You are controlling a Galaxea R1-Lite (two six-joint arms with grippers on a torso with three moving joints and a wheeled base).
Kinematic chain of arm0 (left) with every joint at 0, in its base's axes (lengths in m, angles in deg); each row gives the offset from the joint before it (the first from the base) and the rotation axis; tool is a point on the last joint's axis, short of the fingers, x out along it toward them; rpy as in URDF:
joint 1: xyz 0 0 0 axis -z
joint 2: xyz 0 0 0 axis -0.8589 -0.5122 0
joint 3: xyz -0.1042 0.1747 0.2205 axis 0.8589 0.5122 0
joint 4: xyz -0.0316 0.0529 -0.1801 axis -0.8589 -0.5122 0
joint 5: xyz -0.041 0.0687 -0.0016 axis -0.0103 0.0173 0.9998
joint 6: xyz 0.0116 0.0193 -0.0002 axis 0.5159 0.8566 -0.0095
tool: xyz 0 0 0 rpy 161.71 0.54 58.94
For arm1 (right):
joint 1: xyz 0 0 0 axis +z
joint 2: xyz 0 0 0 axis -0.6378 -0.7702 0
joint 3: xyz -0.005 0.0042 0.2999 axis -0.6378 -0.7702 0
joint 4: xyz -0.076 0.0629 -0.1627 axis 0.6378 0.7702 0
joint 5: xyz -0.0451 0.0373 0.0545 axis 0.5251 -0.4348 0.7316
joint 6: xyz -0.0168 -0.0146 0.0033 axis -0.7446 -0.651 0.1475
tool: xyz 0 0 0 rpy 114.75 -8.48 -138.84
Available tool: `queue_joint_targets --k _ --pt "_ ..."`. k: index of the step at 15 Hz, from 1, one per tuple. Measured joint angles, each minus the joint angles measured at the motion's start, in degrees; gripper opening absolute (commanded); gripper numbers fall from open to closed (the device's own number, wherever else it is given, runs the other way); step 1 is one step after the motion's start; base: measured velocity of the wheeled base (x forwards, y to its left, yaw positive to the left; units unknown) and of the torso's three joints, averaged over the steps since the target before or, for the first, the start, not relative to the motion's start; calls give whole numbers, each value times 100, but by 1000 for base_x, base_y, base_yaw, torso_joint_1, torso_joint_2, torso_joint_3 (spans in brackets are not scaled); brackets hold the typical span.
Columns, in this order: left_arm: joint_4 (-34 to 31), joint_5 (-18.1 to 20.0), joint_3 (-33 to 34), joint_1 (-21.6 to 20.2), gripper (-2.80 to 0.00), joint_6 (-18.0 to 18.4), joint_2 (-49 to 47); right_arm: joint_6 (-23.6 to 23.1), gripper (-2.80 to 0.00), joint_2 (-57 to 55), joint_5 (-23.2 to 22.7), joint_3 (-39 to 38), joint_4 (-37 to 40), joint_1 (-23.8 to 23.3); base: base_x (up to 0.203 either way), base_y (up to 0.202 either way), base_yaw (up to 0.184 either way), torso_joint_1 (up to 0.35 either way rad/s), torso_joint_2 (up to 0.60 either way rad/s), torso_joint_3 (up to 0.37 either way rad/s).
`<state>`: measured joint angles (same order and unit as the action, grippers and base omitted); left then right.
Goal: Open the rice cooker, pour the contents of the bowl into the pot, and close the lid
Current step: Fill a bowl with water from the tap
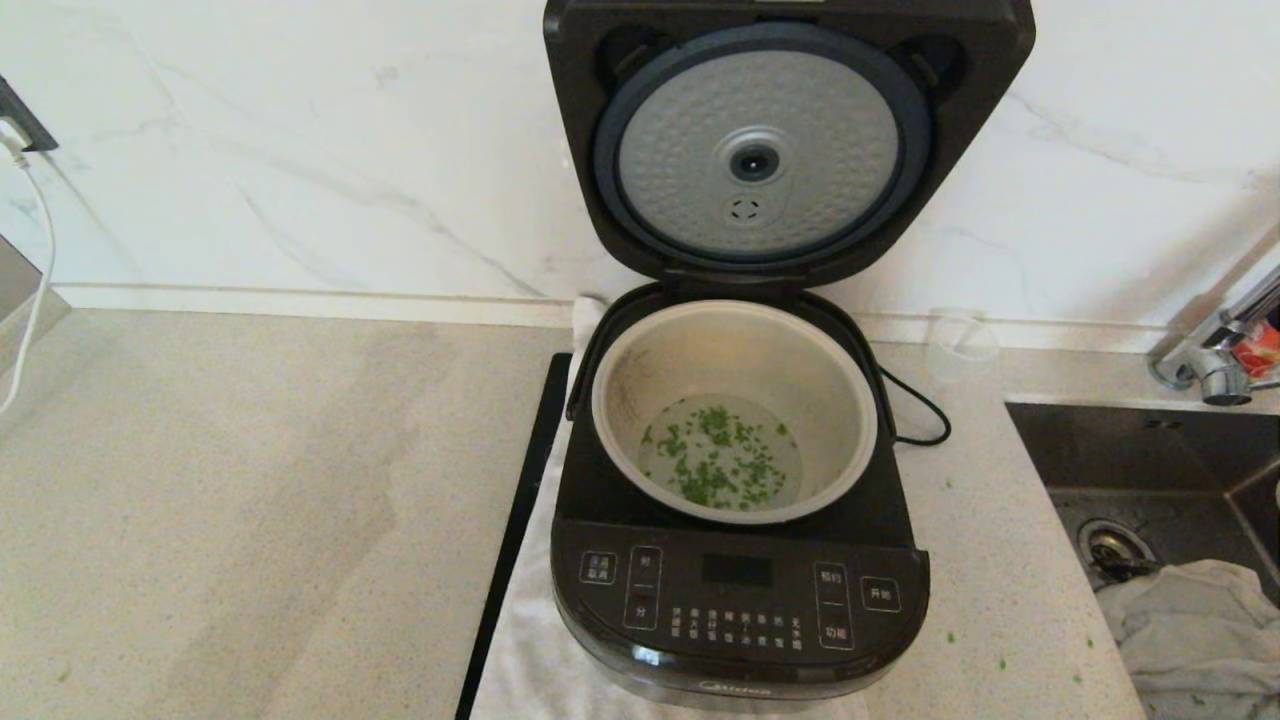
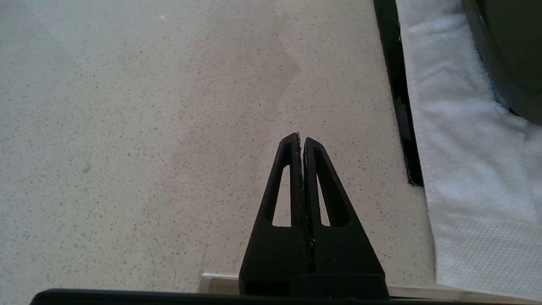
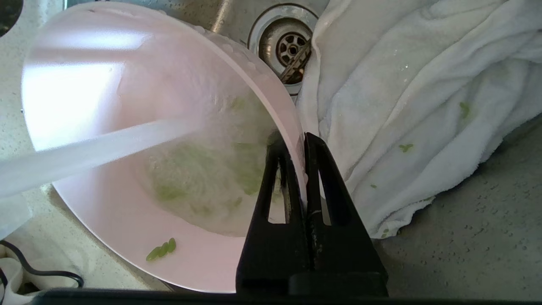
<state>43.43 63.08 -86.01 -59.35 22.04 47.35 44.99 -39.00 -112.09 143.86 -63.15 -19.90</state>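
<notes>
— Looking from the head camera, what do you get that the wrist cameras miss?

— One rice cooker [image 1: 738, 480] on a white cloth [image 1: 530, 650], its lid [image 1: 770, 140] swung fully up against the marble wall, dimpled silver disc facing out. The pot [image 1: 735, 410] sits in the body with chopped green bits [image 1: 725, 455] floating in clear liquid at the bottom. Neither arm appears in that view.

— And the wrists?

— The right wrist camera alone shows the bowl [image 3: 127, 127]: the right gripper [image 3: 303, 142] has its two fingers pinched on the rim, one inside and one outside. The bowl hangs tilted above the steel sink [image 3: 465, 254], close to the drain [image 3: 290, 42] and a crumpled white towel [image 3: 423, 106]. Cloudy water with green bits lies in it, and one green cluster clings to its inner wall; a pale blurred streak crosses it, and I cannot tell what that is.

— The left?

— The left gripper [image 2: 302, 140] hovers over bare speckled countertop [image 2: 148, 127], fingers pressed together on nothing, beside a black strip [image 2: 398, 97] and the cloth's edge.

— Anything else around?

— One clear glass cup [image 1: 960, 345] behind the cooker on the right, one faucet [image 1: 1215, 350] over the sink, a black power cord [image 1: 915, 405] looping from the cooker, a white cable [image 1: 35, 270] at the far left. Stray green flecks dot the counter and towel.
</notes>
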Motion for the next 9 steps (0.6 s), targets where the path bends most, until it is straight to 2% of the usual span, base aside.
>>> queue_joint_targets --k 9 --pt "0 0 0 0 -280 2 0 0 -280 22 107 84 0 11 0 0 0 0 0 0"
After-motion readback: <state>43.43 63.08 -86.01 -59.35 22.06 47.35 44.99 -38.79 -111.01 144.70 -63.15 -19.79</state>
